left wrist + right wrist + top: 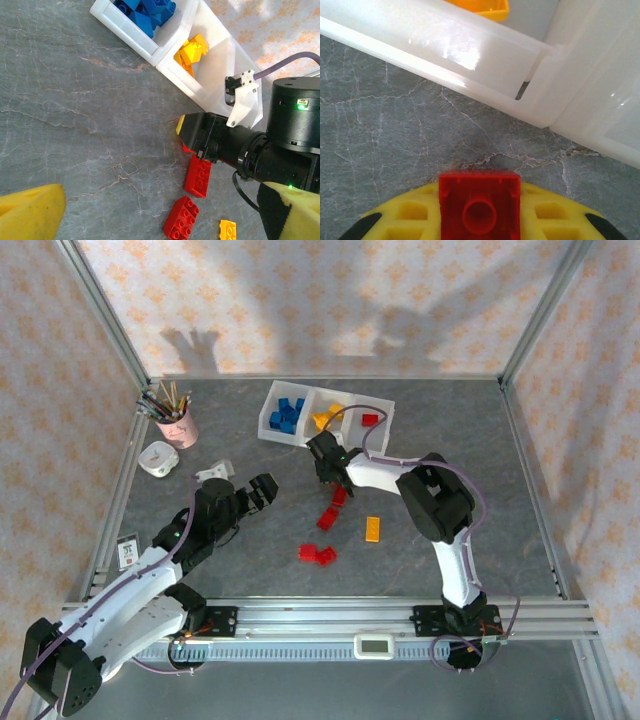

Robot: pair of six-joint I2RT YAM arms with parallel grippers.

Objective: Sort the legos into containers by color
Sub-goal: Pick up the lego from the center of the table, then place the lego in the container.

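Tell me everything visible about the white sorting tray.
The tray is one low piece of translucent white plastic: three square bins joined in a row. It sits flat on the grey table, toward the far side, slightly skewed. In the top view the left bin holds blue bricks, the middle yellow-orange bricks, the right a single red brick. The right gripper hovers just short of its near wall, apparently not touching.

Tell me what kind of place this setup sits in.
Probably a lab test cell, not a home: an aluminium frame holds patterned wall panels, the left arm and right arm are bolted to a rail, and a tray with legos sits on the grey tabletop.
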